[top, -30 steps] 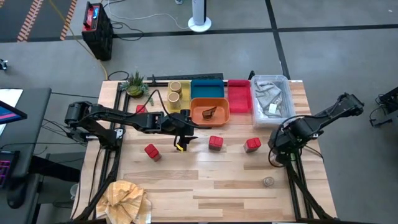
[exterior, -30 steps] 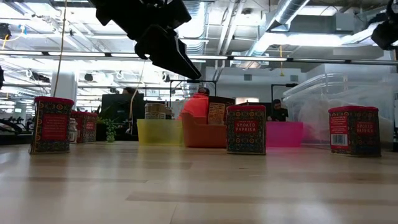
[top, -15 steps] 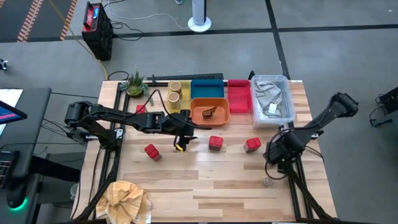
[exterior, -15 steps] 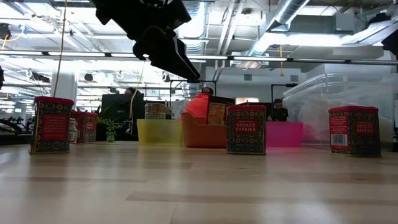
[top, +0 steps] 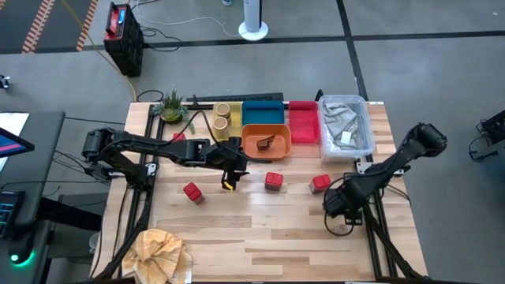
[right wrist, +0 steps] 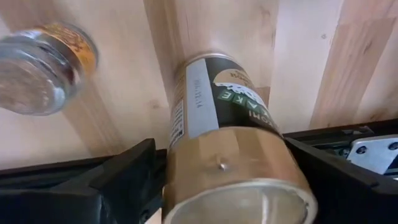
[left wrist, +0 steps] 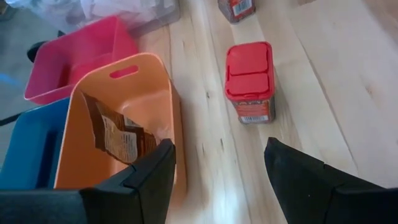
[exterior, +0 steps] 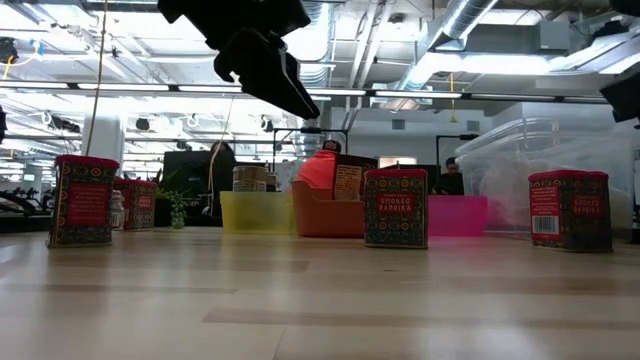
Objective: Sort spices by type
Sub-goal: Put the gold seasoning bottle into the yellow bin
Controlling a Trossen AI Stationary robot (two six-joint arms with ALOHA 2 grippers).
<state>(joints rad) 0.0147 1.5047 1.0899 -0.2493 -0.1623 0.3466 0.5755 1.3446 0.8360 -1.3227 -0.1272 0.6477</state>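
1. A tan cylindrical jar (right wrist: 233,162) with a dark printed label is sitting between the right end effector's (right wrist: 217,180) open fingers, on the worktop's (top: 260,229) pale wood planks at the right edge.
2. A small clear glass shaker (right wrist: 37,74) is lying just beside it.
3. A red square-lidded tin (left wrist: 249,81) is standing near the glossy orange tray (left wrist: 124,124), which is holding a dark brown packet (left wrist: 118,137).
4. The left end effector (left wrist: 217,174) is hanging open and empty above them.
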